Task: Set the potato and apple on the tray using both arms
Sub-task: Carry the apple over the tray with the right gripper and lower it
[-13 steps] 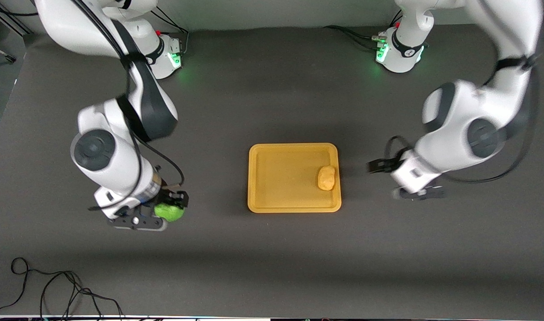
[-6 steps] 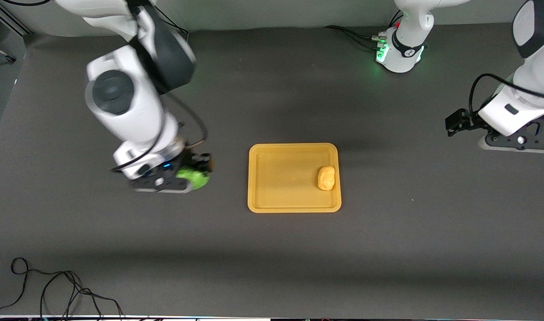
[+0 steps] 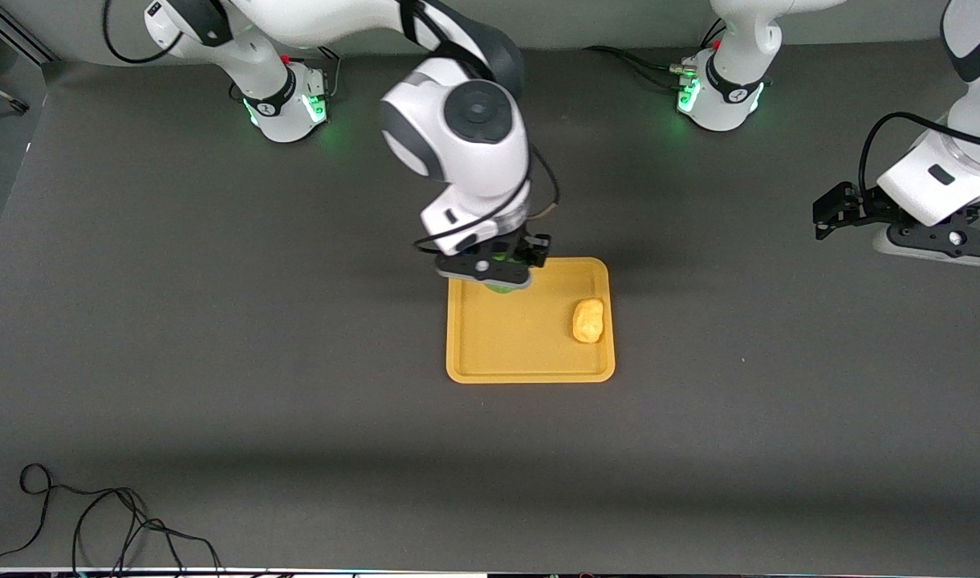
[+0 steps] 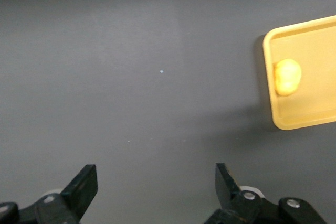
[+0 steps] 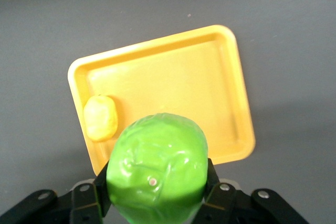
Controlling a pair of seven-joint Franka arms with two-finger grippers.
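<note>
Nearest the front camera, the tray [image 3: 530,369] is lying flat on the dark bench [image 3: 217,449], roughly midway between the two arms' sides. The potato [image 3: 587,320] is already sitting inside it, close against the rim at the left arm's end, so that half of the job looks finished.

Above the tray's edge toward the robots' bases, the right claw [image 3: 494,277] is hanging in the air, clenched on the apple [image 5: 156,171]; the right wrist view is showing the green ball pinched between the two black fingers [image 5: 94,198], with the tray's open floor [image 5: 173,93] and the potato [image 5: 101,117] below it. In my judgement what is left is to lower the apple onto the bare part of the tray, clear of the potato, and let go.

The left claw [image 4: 156,192] is waiting over bare bench at the left arm's end, well apart from the tray, its fingers spread wide and gripping nothing.
</note>
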